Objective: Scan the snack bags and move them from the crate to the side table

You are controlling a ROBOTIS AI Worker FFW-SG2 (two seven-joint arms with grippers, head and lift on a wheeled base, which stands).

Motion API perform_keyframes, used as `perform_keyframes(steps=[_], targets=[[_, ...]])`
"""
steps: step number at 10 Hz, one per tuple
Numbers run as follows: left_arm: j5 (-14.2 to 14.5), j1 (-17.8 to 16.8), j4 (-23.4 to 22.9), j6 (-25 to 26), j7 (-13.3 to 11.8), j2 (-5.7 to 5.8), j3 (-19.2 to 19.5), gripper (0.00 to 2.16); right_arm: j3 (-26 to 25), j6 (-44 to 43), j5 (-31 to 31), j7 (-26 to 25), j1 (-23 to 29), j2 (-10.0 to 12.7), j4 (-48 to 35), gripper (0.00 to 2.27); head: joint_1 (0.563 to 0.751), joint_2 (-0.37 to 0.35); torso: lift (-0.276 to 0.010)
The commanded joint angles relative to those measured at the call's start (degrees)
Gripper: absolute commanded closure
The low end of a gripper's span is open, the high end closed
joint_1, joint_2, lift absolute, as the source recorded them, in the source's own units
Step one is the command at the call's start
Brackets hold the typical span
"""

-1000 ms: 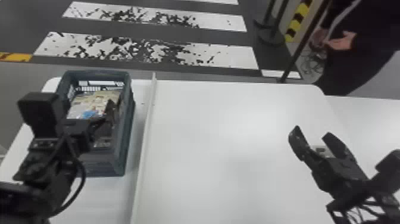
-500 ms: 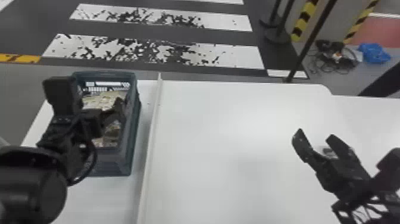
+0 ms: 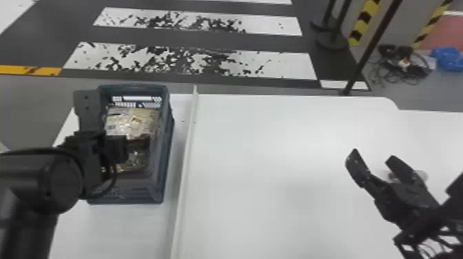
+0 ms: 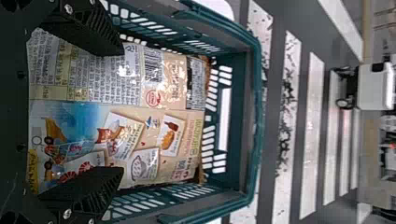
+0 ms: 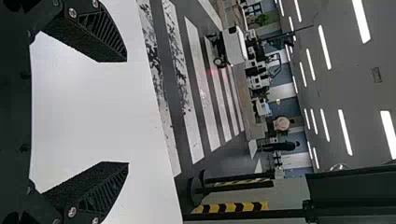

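My left gripper [image 3: 137,142] is over the dark crate [image 3: 158,186] at the left of the head view, above the snack bags [image 3: 132,124] inside. In the left wrist view, my left gripper [image 4: 122,112] stands open, its fingers at either side of a printed snack bag [image 4: 154,93] lying in the green-blue crate [image 4: 254,121]. Whether the fingers touch the bag I cannot tell. My right gripper [image 3: 373,160] is parked over the white table at the right; in the right wrist view the right gripper [image 5: 127,112] is open with nothing between its fingers.
A raised white divider [image 3: 186,165] runs along the table just right of the crate. The white table surface [image 3: 275,172] extends rightward under my right arm. Posts [image 3: 372,48] and cables [image 3: 401,65] are on the floor beyond its far edge.
The left forearm has swung round and forward, with the left gripper staying over the crate. The head view has shifted slightly. A person at the far right has left the view.
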Motion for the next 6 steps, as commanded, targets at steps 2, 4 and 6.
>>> perform_keyframes(steps=[2, 4, 6], targets=[[1.4, -1.4, 2.8, 2.4, 0.2, -0.17, 0.5, 0.8, 0.2, 0.2, -0.3, 0.0, -0.1, 0.0, -0.1, 0.14, 0.695, -0.038, -0.087], [1.4, -1.0, 2.2, 2.4, 1.4, -0.87, 0.5, 2.02, 0.0, 0.0, -0.4, 0.0, 0.2, 0.0, -0.5, 0.14, 0.695, -0.036, -0.087], [1.5, 0.2, -0.3, 2.2, 2.1, -1.14, 0.4, 2.14, 0.0, 0.0, -0.7, 0.0, 0.6, 0.1, -0.7, 0.14, 0.695, -0.037, -0.087]])
